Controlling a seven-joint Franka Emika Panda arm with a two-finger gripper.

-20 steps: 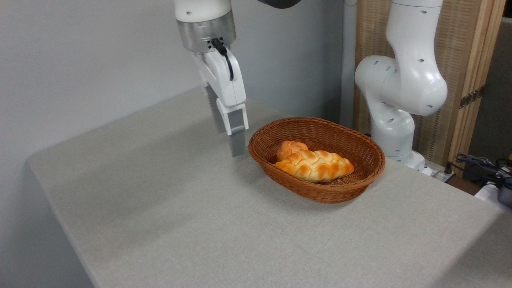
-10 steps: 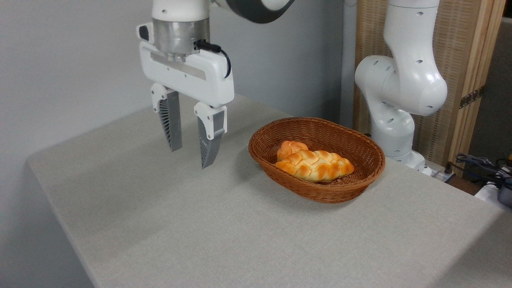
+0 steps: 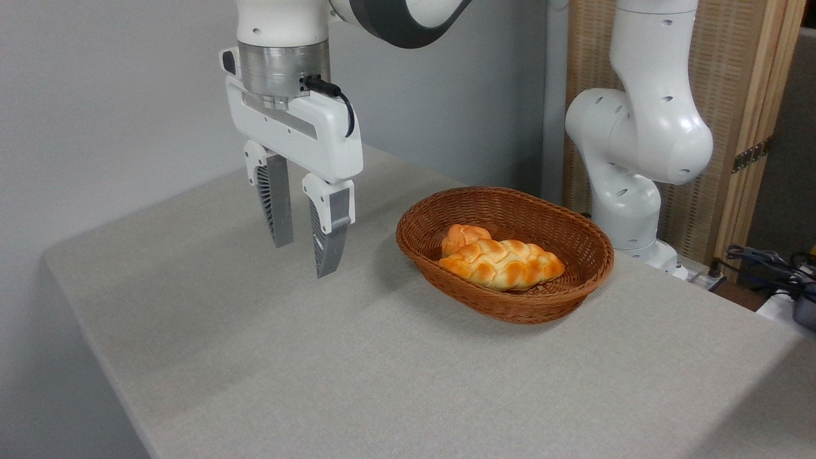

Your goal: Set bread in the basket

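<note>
Basket [image 3: 577, 245] on the surface [image 3: 319, 357] right of my tool [image 3: 301, 256], bread [image 3: 503, 264] lying in it, small bun [image 3: 460, 236] just behind the bread, my tool above the surface.

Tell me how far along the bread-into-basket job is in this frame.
Done, it seems: the braided bread lies inside the basket, beside a small round bun. In hand: nothing. The gripper hangs left of the basket above the table, its fingers apart and empty. Left: nothing for the loaf itself; at most the arm could pull away.
</note>
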